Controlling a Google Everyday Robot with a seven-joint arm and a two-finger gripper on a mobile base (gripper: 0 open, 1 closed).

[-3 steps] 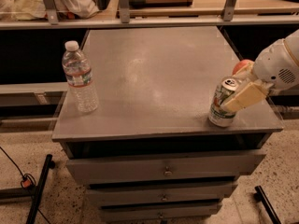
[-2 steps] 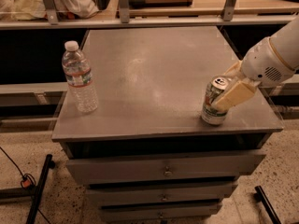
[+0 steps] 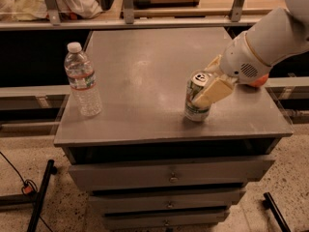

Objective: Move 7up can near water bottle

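The 7up can (image 3: pixel 196 102), silver-white with green lettering, stands on the grey cabinet top (image 3: pixel 145 71) near its front, right of centre. My gripper (image 3: pixel 208 85) reaches in from the right and is shut on the can, one cream finger (image 3: pixel 212 93) across its front. The water bottle (image 3: pixel 83 81), clear with a white cap, stands upright near the front left corner, well apart from the can.
A red-orange fruit (image 3: pixel 259 81) shows partly behind my wrist at the right edge. The cabinet has drawers (image 3: pixel 169 177) below its front edge. A shelf rail with posts (image 3: pixel 128 4) runs behind. Black stand legs (image 3: pixel 41 197) rest on the floor.
My gripper has slid the can leftward along the front of the cabinet top, away from the right edge and the fruit, toward the bottle. The bottle has not moved.
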